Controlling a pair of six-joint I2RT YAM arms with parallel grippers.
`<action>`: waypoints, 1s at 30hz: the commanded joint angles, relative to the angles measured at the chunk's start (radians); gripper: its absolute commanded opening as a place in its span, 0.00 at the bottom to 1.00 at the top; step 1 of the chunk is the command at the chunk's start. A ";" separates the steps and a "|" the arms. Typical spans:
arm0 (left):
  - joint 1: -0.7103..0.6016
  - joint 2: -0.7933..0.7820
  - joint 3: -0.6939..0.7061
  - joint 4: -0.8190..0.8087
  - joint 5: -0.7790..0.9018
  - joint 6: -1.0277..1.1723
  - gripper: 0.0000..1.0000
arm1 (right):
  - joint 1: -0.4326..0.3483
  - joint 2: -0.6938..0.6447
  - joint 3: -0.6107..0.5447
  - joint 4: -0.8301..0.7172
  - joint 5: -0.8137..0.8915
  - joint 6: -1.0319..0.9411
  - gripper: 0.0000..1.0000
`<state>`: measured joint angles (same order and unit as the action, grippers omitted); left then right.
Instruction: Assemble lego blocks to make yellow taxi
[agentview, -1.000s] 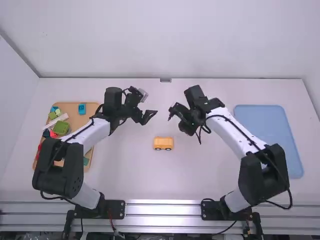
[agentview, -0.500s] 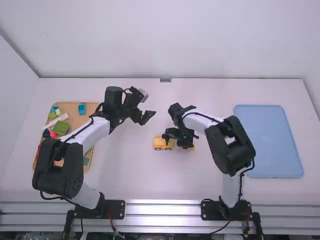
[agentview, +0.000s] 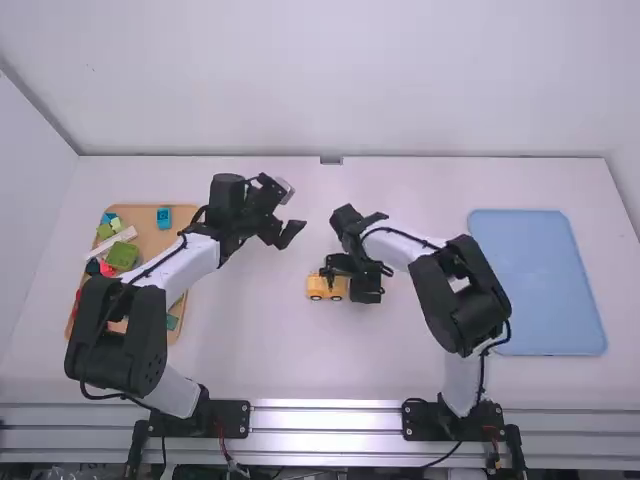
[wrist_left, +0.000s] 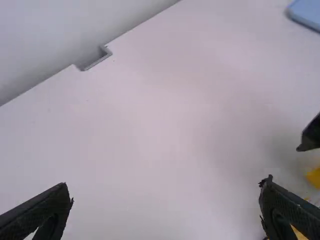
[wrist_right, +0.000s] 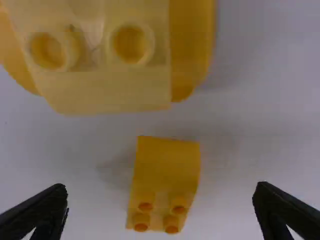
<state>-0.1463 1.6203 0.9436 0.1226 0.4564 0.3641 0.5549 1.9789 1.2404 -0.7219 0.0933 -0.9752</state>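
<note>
In the high view my left gripper (agentview: 284, 234) stands open above the table, left of and beyond the yellow car (agentview: 322, 288). My right gripper (agentview: 348, 279) is low at the car's right side. The left wrist view has my left gripper (wrist_left: 166, 190) with nothing between its fingers; part of the car (wrist_left: 299, 233) shows behind one finger. In the right wrist view a small yellow sloped block (wrist_right: 166, 170) with several studs lies on the table between the spread fingers of my right gripper (wrist_right: 161, 190), not touched. Beside it is the car (wrist_right: 107, 90), its studded top partly in view.
A wooden tray (agentview: 183, 217) with loose coloured blocks, a green one (agentview: 123, 256) and a blue one (agentview: 164, 218) among them, sits at the left, partly under the left arm. A blue tray (agentview: 540, 280) lies at the right. The wall (agentview: 320, 80) rises behind the table.
My right gripper has come from beyond the car down and toward the camera to the car's right side, then shifted slightly. The left arm has barely moved; the car stays in place.
</note>
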 joint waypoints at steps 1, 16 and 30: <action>0.009 -0.001 0.016 -0.012 -0.057 0.000 0.99 | -0.022 -0.155 0.009 0.008 -0.093 0.013 0.99; 0.002 0.003 0.016 -0.352 0.402 0.687 0.99 | -0.427 -0.277 -0.404 0.536 -0.937 -0.062 0.99; 0.008 0.213 0.014 -0.392 0.724 1.021 0.99 | -0.563 -0.024 -0.575 0.935 -1.142 -0.085 0.93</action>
<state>-0.1459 1.8202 0.9436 -0.2684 1.0775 1.3373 -0.0032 1.9190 0.6552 0.2131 -1.0012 -1.0451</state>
